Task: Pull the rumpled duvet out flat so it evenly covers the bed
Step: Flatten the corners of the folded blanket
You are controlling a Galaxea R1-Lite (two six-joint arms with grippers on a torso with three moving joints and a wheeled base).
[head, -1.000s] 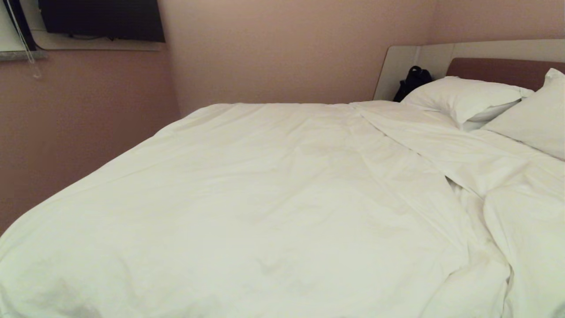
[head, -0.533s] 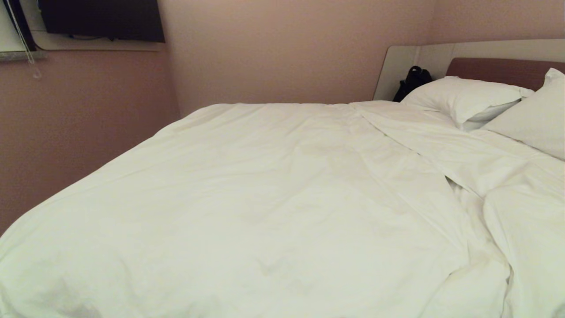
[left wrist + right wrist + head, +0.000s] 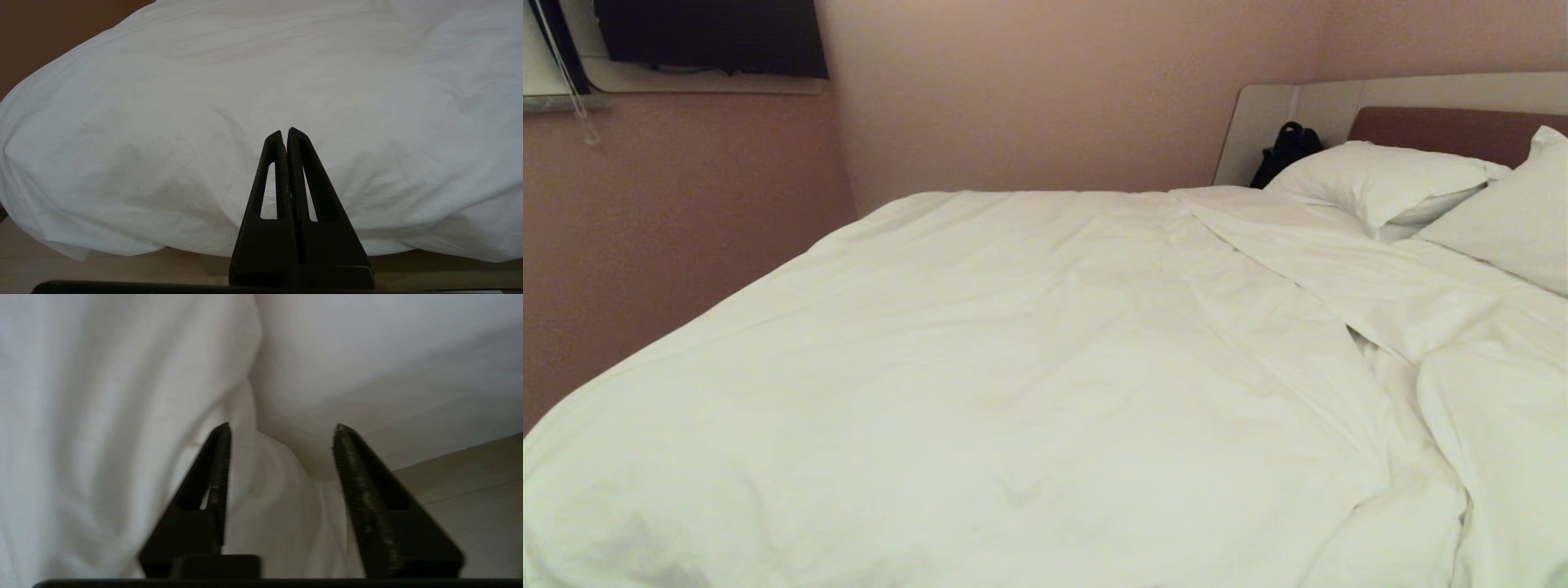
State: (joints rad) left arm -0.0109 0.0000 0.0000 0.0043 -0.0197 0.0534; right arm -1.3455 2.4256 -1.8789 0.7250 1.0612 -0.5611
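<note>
Duvet (image 3: 1013, 367) fills most of head view, spread over bed (image 3: 1454, 131); puffy, soft, creased, bunched ridge at lower right. Likely light but floppy, cotton slippery — pinch thick fold at hanging edge. Right pincer (image 3: 282, 433) jaws apart, straddling drooping fold, nothing gripped yet. Left pincer (image 3: 285, 132) closed tight, empty, parked facing duvet's edge. Pillows (image 3: 1380, 180) upper right.

From my seat I see only small creases of the duvet (image 3: 1029, 384) shifted near its front edge.
</note>
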